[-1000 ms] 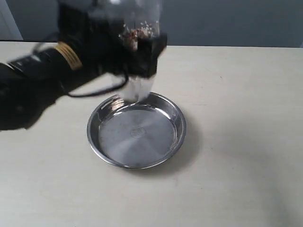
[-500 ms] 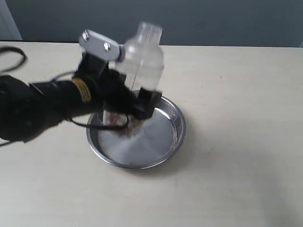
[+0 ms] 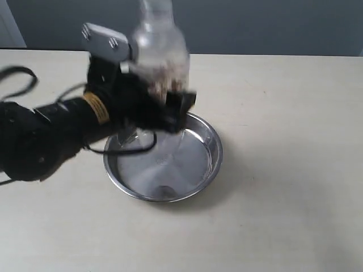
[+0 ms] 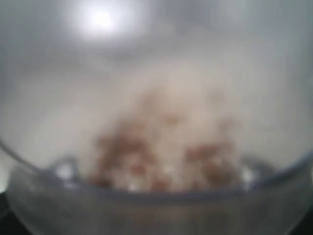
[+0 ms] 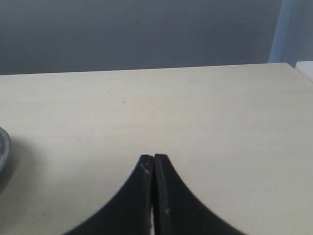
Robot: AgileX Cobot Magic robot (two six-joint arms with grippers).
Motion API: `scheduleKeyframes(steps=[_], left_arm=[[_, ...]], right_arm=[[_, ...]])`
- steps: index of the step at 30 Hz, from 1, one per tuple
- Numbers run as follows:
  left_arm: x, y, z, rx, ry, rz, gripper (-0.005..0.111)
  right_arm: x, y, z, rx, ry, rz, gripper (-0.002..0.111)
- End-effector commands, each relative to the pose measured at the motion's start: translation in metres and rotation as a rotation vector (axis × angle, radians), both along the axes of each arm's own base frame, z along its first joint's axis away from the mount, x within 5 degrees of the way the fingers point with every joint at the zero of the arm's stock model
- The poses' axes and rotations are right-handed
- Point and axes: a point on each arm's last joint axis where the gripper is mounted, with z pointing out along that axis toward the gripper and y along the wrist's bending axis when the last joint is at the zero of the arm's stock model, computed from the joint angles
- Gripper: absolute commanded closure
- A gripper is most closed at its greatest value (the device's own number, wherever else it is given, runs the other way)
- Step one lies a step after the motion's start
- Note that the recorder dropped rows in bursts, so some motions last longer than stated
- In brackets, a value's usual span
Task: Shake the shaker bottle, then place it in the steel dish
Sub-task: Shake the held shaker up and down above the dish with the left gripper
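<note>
Left gripper (image 3: 163, 106), jaws clamped on the bottle (image 3: 161, 48), holds it cap-up above the dish (image 3: 211, 164), hiding the dish's far-left rim; grains blurred. Right gripper (image 5: 154, 159), jaws pressed together, empty, hangs over the surface (image 3: 289, 170) beside the dish.

**Colours and Patterns in View**

The shaker bottle (image 3: 160, 51) is seen as clear, frosted plastic, and brown and white grains (image 4: 166, 156) are speckled inside it. The steel dish (image 3: 193, 170) is finished in shiny silver. The left gripper (image 3: 164, 107) and right gripper (image 5: 154, 164) are coloured black. A yellow band (image 3: 97, 107) is striped round the black left arm (image 3: 45, 136). The table (image 3: 283, 187) is coloured pale cream, the wall (image 3: 255, 25) dark grey-blue.
</note>
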Motion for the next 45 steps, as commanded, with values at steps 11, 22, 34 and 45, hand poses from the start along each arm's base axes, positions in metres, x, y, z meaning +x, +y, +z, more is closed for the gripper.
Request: scheduleKeyframes(steps=[11,22,34,45], left_arm=[[0.003,0.001,-0.024,0.073,0.000,0.012,0.106],[0.023,0.036,-0.003,-0.092,-0.003,0.406,0.106],[0.016,0.033,-0.010,-0.125,0.077,0.315,0.106],[-0.024,-0.014,-0.005,0.223,-0.100,-0.279,0.106]], right_arm=[[0.000,0.000,0.001,-0.002,-0.015,0.004,0.109],[0.000,0.000,0.001,-0.002,-0.015,0.004,0.109],[0.000,0.000,0.001,-0.002,-0.015,0.004,0.109],[0.000,0.000,0.001,-0.002,-0.015,0.004,0.109]])
